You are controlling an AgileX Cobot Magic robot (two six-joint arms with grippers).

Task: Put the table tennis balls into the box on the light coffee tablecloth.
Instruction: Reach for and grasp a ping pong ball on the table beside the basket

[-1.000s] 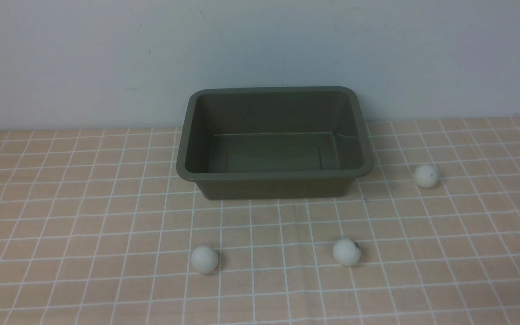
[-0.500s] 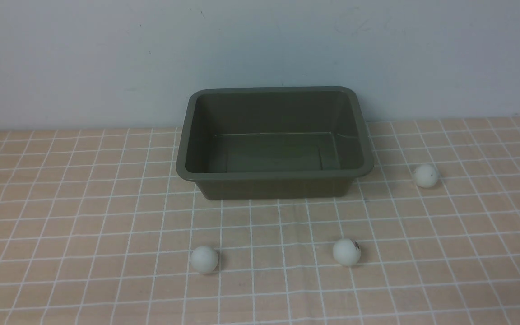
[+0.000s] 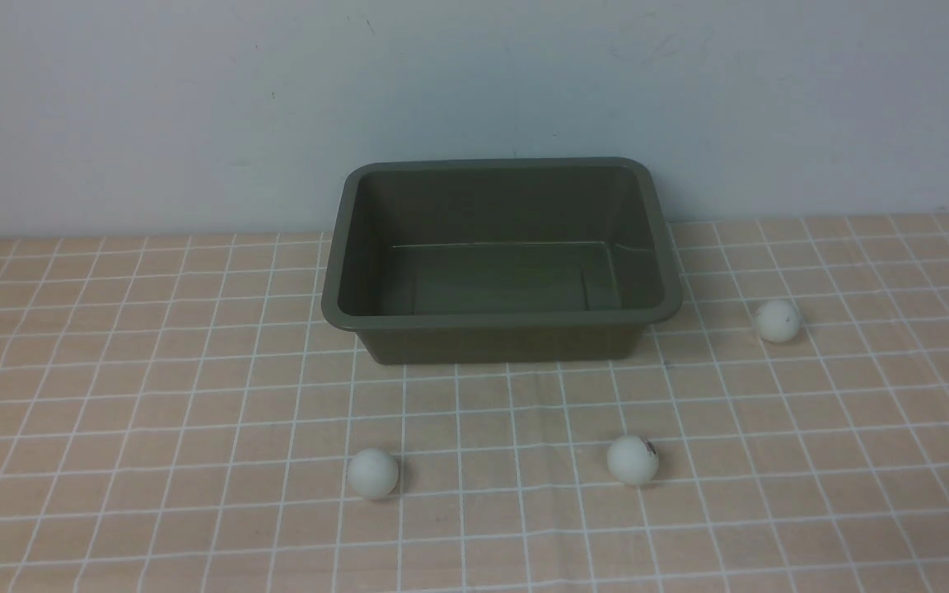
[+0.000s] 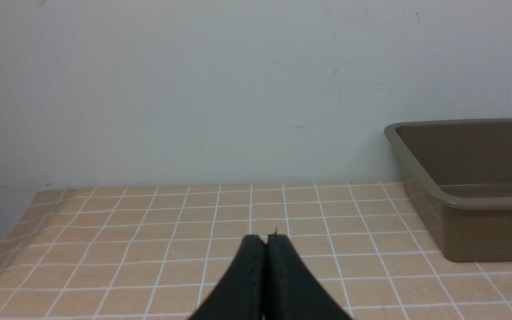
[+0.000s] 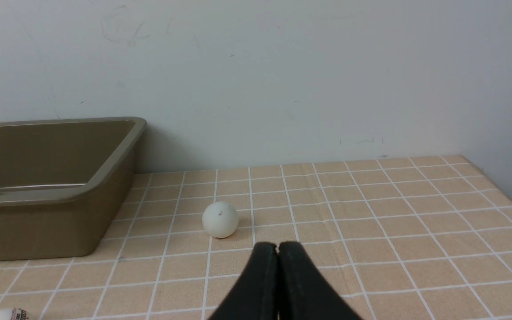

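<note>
An olive-green box [image 3: 501, 338] stands empty at the back middle of the light coffee tablecloth [image 3: 153, 428]. Three white table tennis balls lie on the cloth: one in front of the box to the left [image 3: 373, 473], one in front to the right [image 3: 632, 459], one beside the box's right side [image 3: 777, 320]. My left gripper [image 4: 266, 240] is shut and empty, held high above the table. My right gripper [image 5: 277, 247] is shut and empty, also held high above the table. Neither arm shows in the front view.
A pale wall [image 3: 194, 115] rises right behind the box. The cloth's left edge [image 4: 11, 226] and right edge [image 5: 500, 186] fall away at the table's sides. Another ball [image 5: 9, 314] peeks in at the right wrist view's lower corner.
</note>
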